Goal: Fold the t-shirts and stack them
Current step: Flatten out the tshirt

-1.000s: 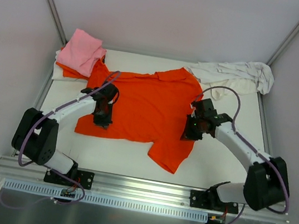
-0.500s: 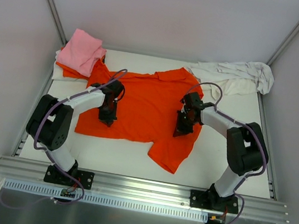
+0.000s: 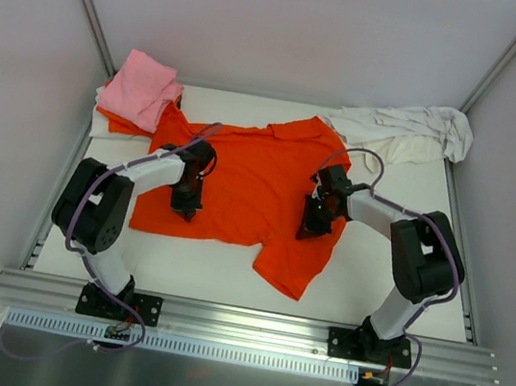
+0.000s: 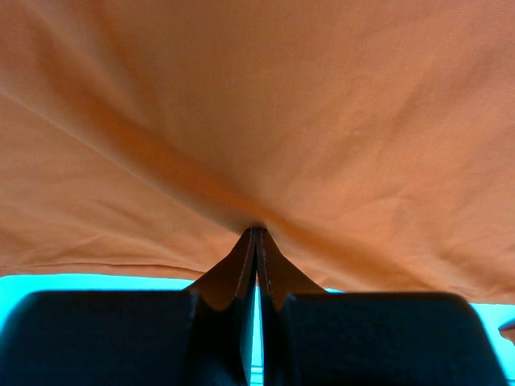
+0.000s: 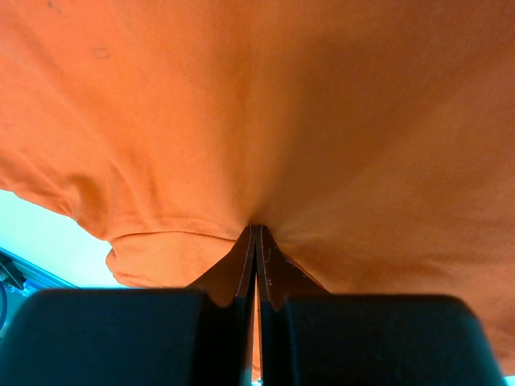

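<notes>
Orange t-shirt (image 3: 249, 187) cloth lies spread across the middle of the desk (image 3: 190, 261), and I press on it twice: my left jaws are shut and empty, tips down on the fabric near its left side, my right jaws likewise near its right. A pink t-shirt (image 3: 142, 88) lies in the far left corner, a white t-shirt (image 3: 408, 130) far right.

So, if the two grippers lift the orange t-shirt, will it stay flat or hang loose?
Probably floppy: the orange t-shirt puckers into creases where the left gripper and right gripper press on it. Likely it sags between them and drags on the table.
</notes>
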Robot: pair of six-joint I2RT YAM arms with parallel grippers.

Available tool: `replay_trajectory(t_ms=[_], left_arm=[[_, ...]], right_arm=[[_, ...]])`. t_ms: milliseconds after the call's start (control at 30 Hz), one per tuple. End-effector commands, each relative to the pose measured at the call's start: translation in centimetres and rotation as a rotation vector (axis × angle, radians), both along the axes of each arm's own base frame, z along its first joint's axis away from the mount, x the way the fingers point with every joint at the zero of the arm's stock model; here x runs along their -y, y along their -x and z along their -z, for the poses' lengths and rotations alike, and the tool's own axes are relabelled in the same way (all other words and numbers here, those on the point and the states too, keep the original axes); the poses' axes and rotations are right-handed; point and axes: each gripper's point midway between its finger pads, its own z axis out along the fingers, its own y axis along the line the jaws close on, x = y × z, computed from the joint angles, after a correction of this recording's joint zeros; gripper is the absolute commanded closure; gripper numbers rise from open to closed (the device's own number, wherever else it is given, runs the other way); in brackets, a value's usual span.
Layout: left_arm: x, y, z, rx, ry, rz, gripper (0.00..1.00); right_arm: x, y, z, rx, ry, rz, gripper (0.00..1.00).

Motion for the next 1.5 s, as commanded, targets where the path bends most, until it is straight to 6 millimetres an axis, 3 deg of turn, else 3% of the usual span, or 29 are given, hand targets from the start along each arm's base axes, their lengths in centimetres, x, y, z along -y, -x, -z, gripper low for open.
replay_trajectory(t_ms=[0,333,567,833,1167,1467], left_arm=[[0.6,-0.1,0.0,-0.018,0.022,0.001,1.00],[0.8,1.7,2.0,-0.095,0.045,-0.006,1.00],[0.6,3.1,2.0,-0.112,0.059,-0.003,1.00],[0.3,3.9,1.5,-0.103,0.066,-0.005,1.00],[0.4,5.3,-0.1,-0.107,0.101,-0.001,1.00],[-0.2,8.4,-0.2,-0.150,0.114,-0.012,1.00]], right_arm=[[1.5,2.5,2.3,-0.074,0.068,-0.005,1.00],[2.6,4.5,2.5,-0.081,0.078,0.004,1.00],[3.8,6.2,2.0,-0.072,0.089,0.004,1.00],[6.6,9.7,1.5,-0.070,0.135,-0.012,1.00],[7.4,9.6,0.1,-0.024,0.130,0.042,1.00],[7.6,9.9,-0.5,-0.007,0.123,0.068,1.00]])
